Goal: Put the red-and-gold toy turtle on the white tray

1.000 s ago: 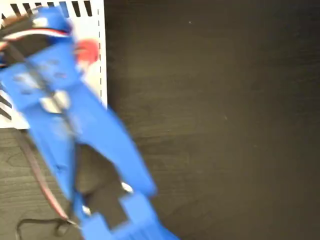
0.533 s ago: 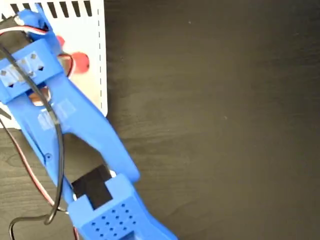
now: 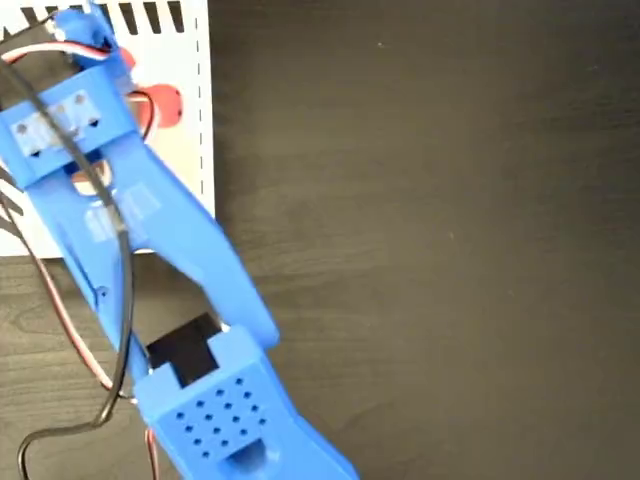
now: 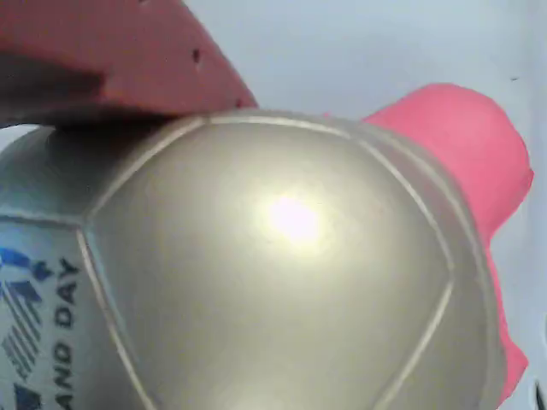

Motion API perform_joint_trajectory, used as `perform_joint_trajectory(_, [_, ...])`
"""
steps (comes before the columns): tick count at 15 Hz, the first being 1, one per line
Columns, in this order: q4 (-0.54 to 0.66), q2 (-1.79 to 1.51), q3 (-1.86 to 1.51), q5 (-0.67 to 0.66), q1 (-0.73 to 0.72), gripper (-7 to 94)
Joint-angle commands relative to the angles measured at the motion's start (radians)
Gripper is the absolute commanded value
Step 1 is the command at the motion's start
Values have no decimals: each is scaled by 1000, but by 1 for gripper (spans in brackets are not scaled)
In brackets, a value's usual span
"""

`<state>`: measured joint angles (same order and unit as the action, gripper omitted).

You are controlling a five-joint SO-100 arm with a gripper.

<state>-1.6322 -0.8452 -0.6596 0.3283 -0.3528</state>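
Observation:
The red-and-gold toy turtle [image 4: 291,256] fills the wrist view, its shiny gold shell close up and a coral-red part [image 4: 461,137] sticking out at the right. A red finger [image 4: 111,60] lies against the top of the shell. In the fixed view only a red bit of the turtle [image 3: 162,106] shows beside the blue arm, over the white tray [image 3: 185,60] at the top left. My gripper [image 3: 130,92] is mostly hidden under the wrist and holds the turtle above or on the tray; I cannot tell which.
The blue arm [image 3: 190,260] reaches from the bottom edge up to the top left across the tray's lower corner. Red and black cables [image 3: 70,330] hang at the left. Dark wooden table [image 3: 430,240] spreads to the right.
The arm has swung and settled further toward the top left over the tray. The red bit of the turtle has shifted slightly up with it.

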Motion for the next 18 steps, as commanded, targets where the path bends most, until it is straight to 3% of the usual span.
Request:
perform_joint_trajectory(1, [-8, -57, 54, 21, -6, 0])
perform_joint_trajectory(3, [-6, -48, 52, 25, -8, 1])
perform_joint_trajectory(7, [-5, -38, 41, 31, -12, 53])
perform_joint_trajectory(8, [-5, -37, 40, 31, -17, 62])
perform_joint_trajectory(11, [-5, -31, 35, 34, -28, 70])
perform_joint_trajectory(18, [-3, -21, 43, 38, -38, 70])
